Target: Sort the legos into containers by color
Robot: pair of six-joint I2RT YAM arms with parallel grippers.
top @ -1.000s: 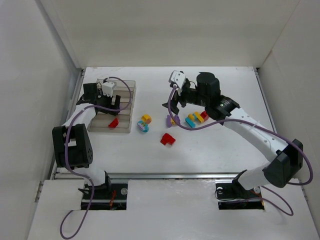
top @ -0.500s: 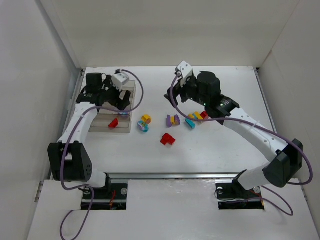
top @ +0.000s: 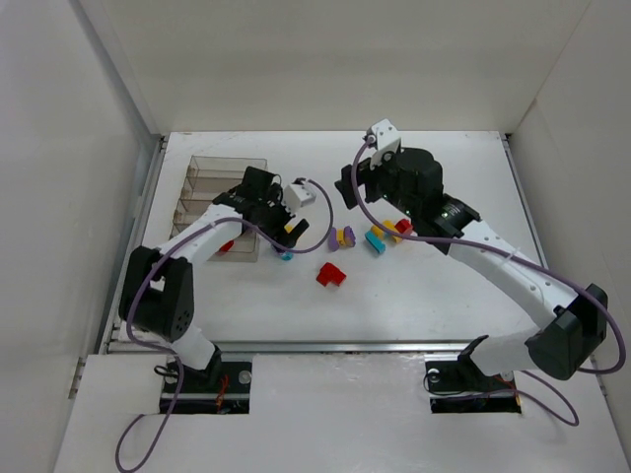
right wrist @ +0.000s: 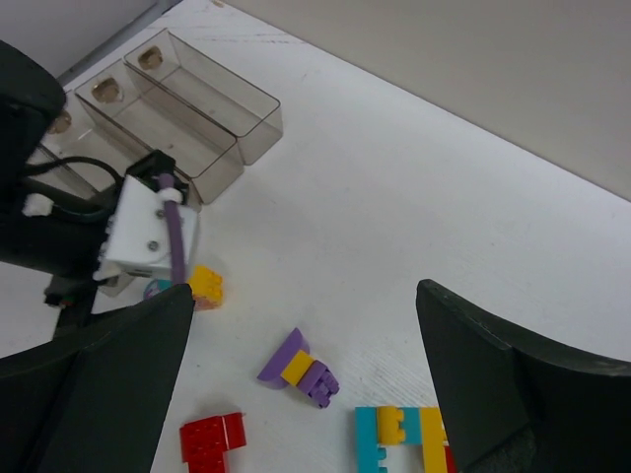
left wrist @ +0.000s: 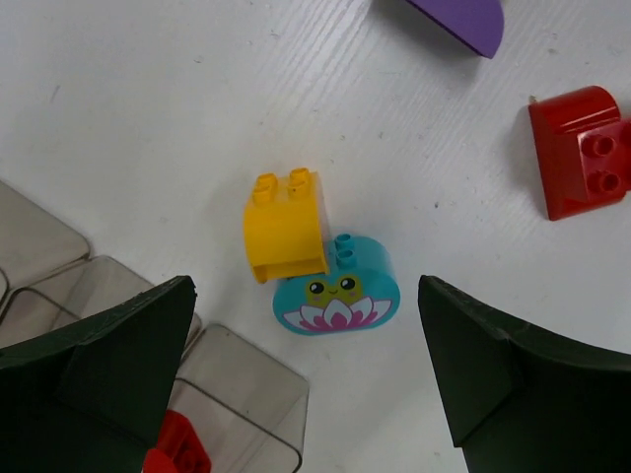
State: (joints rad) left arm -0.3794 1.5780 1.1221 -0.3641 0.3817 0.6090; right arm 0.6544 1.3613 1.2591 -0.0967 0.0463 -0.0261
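Both pairs of jaws stand wide apart and hold nothing. The left gripper (left wrist: 306,296) hangs low over a yellow brick (left wrist: 286,232) and a teal brick (left wrist: 337,298) with a flower face. The two touch each other on the worktop (top: 444,296), between the jaws and just beside the near end of the containers (top: 212,175). The containers, a row of clear smoky compartments, stand at the left of the worktop, and a red brick (top: 226,243) lies in the nearest compartment. A loose red brick (top: 330,274) lies on the worktop nearer the arm bases, apart from the others. The right gripper (right wrist: 306,291) is raised over the middle of the worktop. Below it lie a purple-yellow cluster (right wrist: 298,370) and, near it to the right, a teal-yellow-red cluster (right wrist: 404,439). The left arm partly hides the containers in the top view.
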